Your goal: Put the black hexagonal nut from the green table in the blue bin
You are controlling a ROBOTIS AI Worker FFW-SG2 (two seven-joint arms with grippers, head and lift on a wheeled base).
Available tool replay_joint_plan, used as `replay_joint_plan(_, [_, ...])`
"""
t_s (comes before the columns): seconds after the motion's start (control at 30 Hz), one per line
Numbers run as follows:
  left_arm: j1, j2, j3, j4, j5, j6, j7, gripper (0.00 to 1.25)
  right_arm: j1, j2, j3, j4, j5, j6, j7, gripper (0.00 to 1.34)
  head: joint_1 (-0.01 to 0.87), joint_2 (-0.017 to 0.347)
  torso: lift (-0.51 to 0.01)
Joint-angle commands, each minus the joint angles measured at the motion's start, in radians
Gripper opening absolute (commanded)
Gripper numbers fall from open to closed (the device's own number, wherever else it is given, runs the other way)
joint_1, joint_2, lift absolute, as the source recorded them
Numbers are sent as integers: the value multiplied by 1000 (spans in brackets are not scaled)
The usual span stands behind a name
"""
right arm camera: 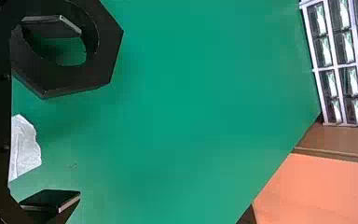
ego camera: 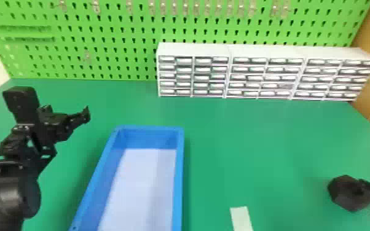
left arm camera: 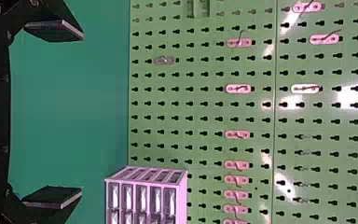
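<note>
Setting up the grasp with right gripper (right arm camera: 79,115) wide, one finger (right arm camera: 51,28) still above black hexagonal nut (right arm camera: 101,63) at green table's (ego camera: 255,138) right, needing to close in before heading for blue bin (ego camera: 179,172).

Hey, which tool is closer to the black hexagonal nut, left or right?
Right. The right tool is at the black hexagonal nut, one finger showing above it; the left tool is well away, left of the blue bin.
</note>
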Motion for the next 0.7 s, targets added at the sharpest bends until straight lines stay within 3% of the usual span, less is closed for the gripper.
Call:
replay_joint_plan(0.0, [0, 0, 0, 0, 0, 2, -1, 1134, -2, 0, 3, 19, 0, -17, 0, 1252, 666, 32, -100])
replay_joint_plan(0.67, [0, 1, 2, 0, -2, 3, -8, 1134, -2, -1, 16, 72, -3, -63, 0, 1252, 666, 32, -100])
